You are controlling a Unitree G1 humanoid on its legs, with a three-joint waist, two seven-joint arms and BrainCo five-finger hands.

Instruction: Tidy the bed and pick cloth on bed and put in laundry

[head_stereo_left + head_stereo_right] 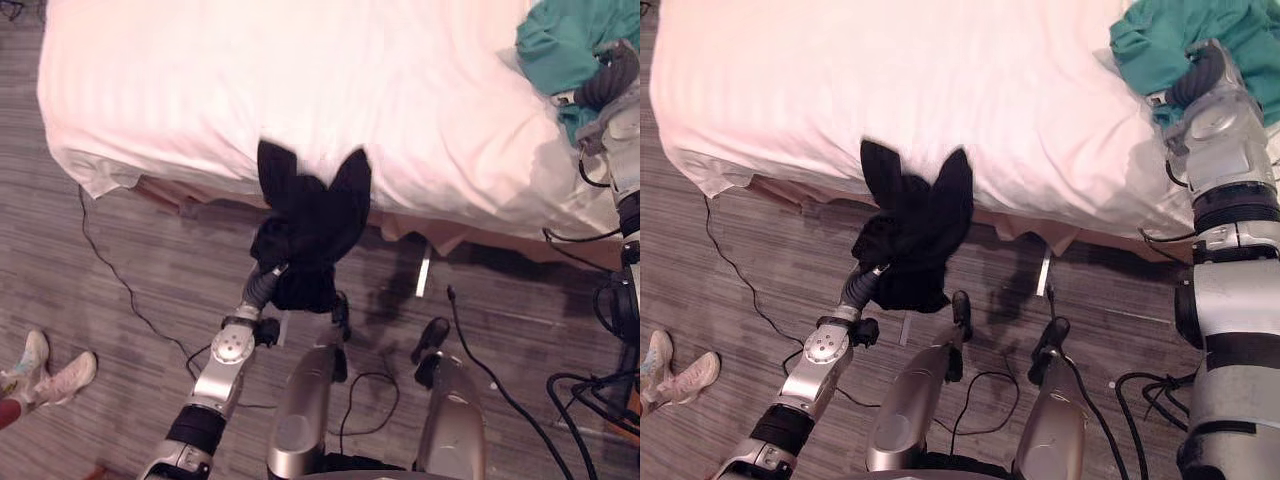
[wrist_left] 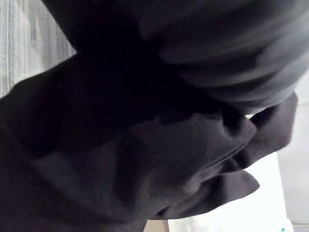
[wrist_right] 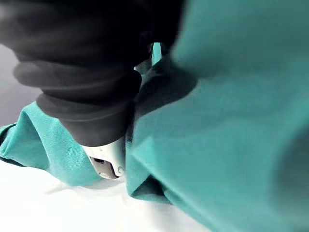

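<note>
My left hand was closed on the crumpled black cloth (image 1: 312,205) overhanging the white bed (image 1: 250,80) risked slipping free.

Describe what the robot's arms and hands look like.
The left arm and right arm are silver-grey rounded segments with black bands. The left hand and right hand each wear a dark ribbed cover over the wrist. A dotted silver disc marks the left wrist.

A wide bed on a grey floor.
The bed (image 1: 300,70) wears a white sheet (image 1: 150,100), brightly lit, hanging creased over the near edge above a brown base (image 1: 175,192); the floor (image 1: 130,260) is streaked grey, like planks.
</note>
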